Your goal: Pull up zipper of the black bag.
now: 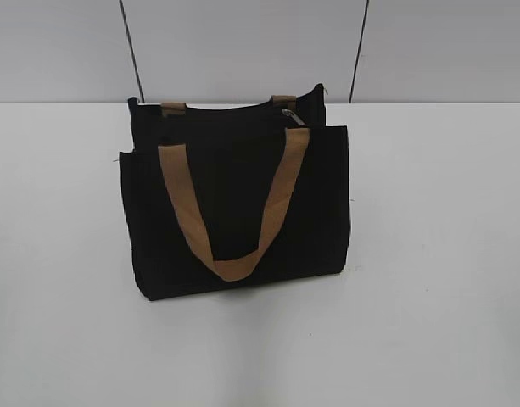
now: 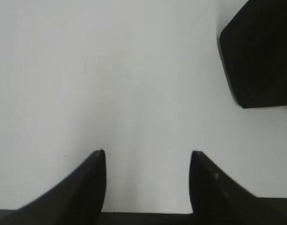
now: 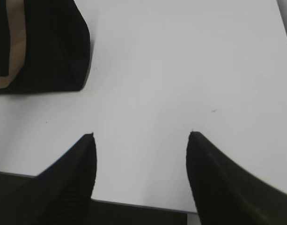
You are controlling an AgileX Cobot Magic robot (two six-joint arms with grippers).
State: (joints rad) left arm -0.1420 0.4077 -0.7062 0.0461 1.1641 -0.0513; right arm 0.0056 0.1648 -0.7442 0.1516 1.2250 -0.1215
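Here the bag (image 1: 234, 203) is sitting on the white table (image 1: 438, 254), front panel facing the exterior camera, one tan handle (image 1: 230, 212) hanging down across that panel in a loop. The zipper (image 1: 291, 115) is showing as a small silvery glint at the bag's top edge, toward its right end, just above the handle's right leg. Whether the zipper line is lying open or closed along the top cannot be told; it is black on black.

Neither arm is appearing in the exterior view. The left tool (image 2: 148, 154) is hovering over bare table with its fingers spread wide and nothing between them, a corner of the bag sitting off to its upper right. The right tool (image 3: 141, 136) is likewise spread and empty, near the table's front edge, with the bag's lower corner and a bit of handle off to its upper left. Both are well apart from the bag, so the task is looking unstarted.

Several risks are standing out. The pull tab is tiny next to the bag, so a tool closing there is likely to pinch fabric or the handle instead. The bag is soft and unanchored; a pull on the slider without the other tool bracing the bag is likely to drag or tip it rather than run the zipper.
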